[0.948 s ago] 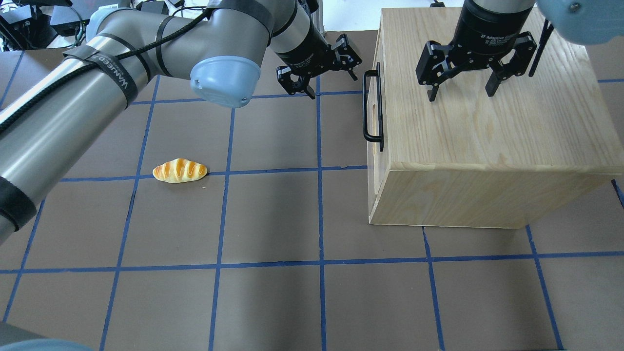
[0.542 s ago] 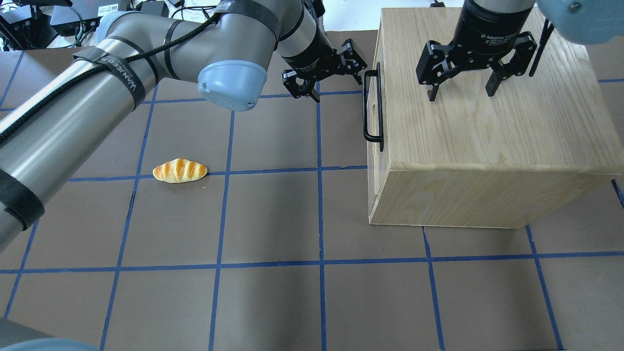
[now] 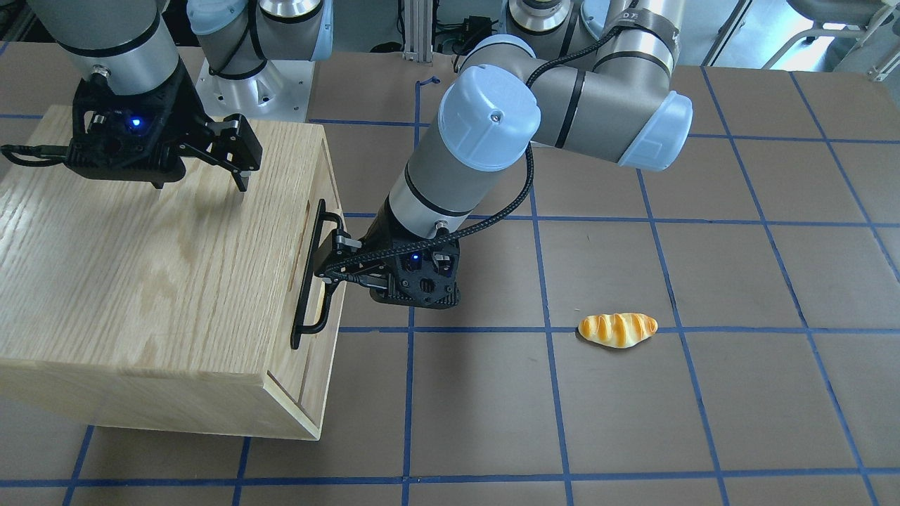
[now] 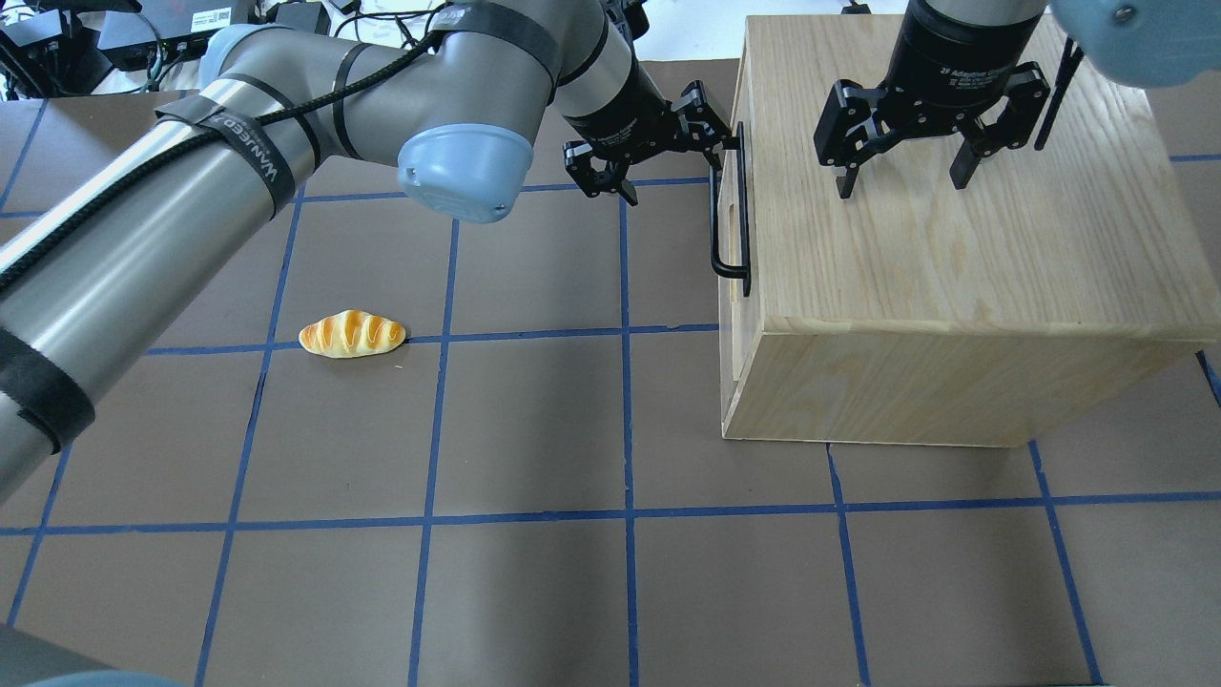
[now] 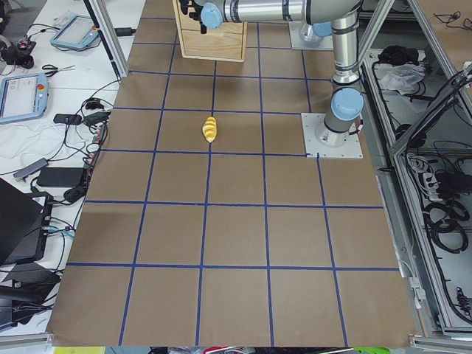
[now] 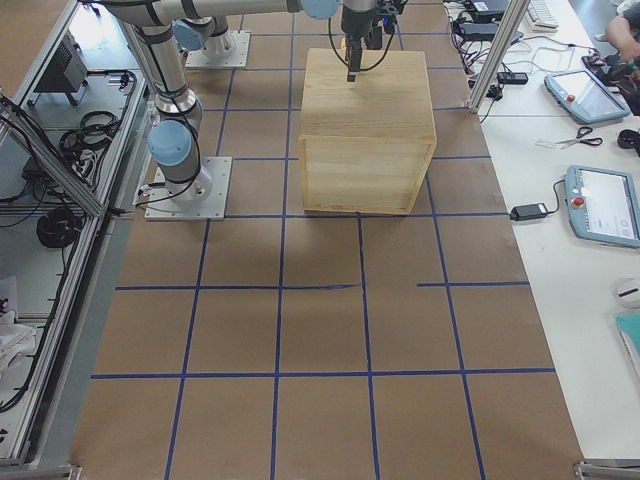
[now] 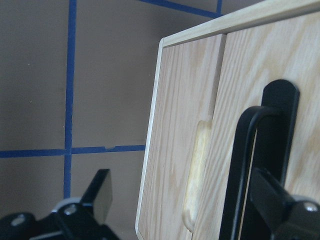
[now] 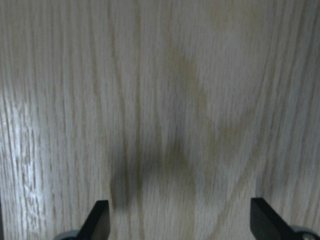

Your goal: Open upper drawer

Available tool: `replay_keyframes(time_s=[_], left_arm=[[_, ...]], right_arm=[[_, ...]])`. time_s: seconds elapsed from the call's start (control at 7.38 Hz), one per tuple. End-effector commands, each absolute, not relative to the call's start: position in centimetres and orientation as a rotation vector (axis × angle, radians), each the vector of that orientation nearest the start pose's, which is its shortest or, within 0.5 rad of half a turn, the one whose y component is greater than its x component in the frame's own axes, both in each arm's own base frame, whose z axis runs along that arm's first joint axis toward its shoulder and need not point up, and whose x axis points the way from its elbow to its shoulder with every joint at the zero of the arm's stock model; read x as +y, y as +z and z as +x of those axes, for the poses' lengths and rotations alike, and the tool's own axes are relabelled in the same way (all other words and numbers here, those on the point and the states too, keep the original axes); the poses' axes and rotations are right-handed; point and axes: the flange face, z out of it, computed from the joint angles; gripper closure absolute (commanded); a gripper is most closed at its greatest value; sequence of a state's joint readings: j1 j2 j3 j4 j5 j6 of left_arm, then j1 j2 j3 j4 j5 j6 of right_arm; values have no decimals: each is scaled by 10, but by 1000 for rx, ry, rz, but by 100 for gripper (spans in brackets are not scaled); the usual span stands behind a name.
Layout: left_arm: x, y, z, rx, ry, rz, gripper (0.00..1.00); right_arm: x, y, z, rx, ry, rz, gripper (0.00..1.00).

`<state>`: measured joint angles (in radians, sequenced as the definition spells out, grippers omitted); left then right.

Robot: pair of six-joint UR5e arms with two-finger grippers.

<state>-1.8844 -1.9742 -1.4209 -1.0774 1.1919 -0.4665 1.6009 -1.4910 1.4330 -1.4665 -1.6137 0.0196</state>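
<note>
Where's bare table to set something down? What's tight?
Free: table between bread roll and cabinet, plus the strip on the robot's side of both. Crowded: upper drawer's bar handle, open left end effector at it; right end effector over cabinet top.

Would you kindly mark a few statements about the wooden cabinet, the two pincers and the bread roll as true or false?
1. The light-wood upper drawer is pulled out. False: its front sits flush, closed.
2. The left pincer is open, straddling the long black bar handle. True.
3. The right pincer grips that handle. False: it hangs open over the large oak-grain cabinet.
4. The golden striped bread roll lies on the brown table, apart from the cabinet. True.
</note>
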Motion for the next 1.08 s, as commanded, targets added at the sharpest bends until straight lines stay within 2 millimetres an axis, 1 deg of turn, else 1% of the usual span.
replay_keyframes(time_s=[0.0,0.27,0.54,0.95], left_arm=[[-579,380,-366,3571,-114,-188,0],[-578,380,-368,3574,-117,-202,0],[-574,380,-375,3576,-111,-183,0],[-574,375,-376,3571,-106,-156,0]], right_arm=[[-516,505,145,3185,72,-21,0],[-516,505,144,3185,72,-19,0],[-516,505,145,3185,72,-21,0],[-516,505,145,3185,72,-19,0]])
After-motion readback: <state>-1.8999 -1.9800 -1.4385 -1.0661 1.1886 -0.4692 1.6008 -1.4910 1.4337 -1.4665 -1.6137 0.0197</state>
